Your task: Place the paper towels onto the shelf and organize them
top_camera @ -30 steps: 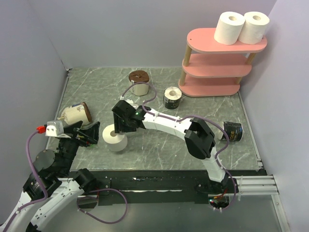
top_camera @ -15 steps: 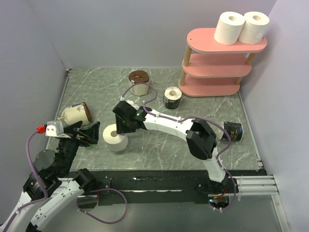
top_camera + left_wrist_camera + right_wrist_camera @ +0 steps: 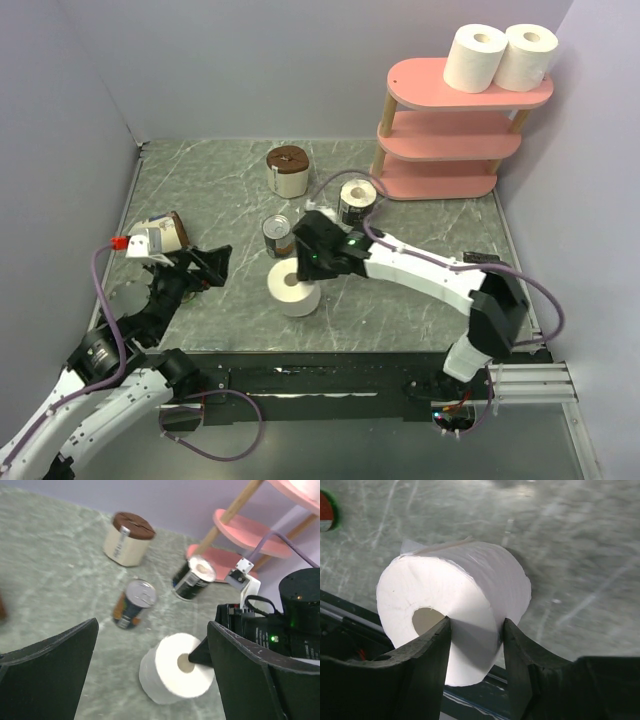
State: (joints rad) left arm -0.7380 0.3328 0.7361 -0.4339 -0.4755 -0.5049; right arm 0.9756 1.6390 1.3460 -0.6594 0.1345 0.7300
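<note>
Right arm (image 3: 420, 270) stretched leftward — right gripper (image 3: 476, 627) clenches white roll (image 3: 455, 585); left gripper (image 3: 152, 627) gapes.

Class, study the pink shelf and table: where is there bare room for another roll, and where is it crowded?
Free: the top board left of the two white rolls; the middle board and bottom board look bare. Crowded: the table centre, where the can, printed roll and the white roll in the right claw cluster.
</note>
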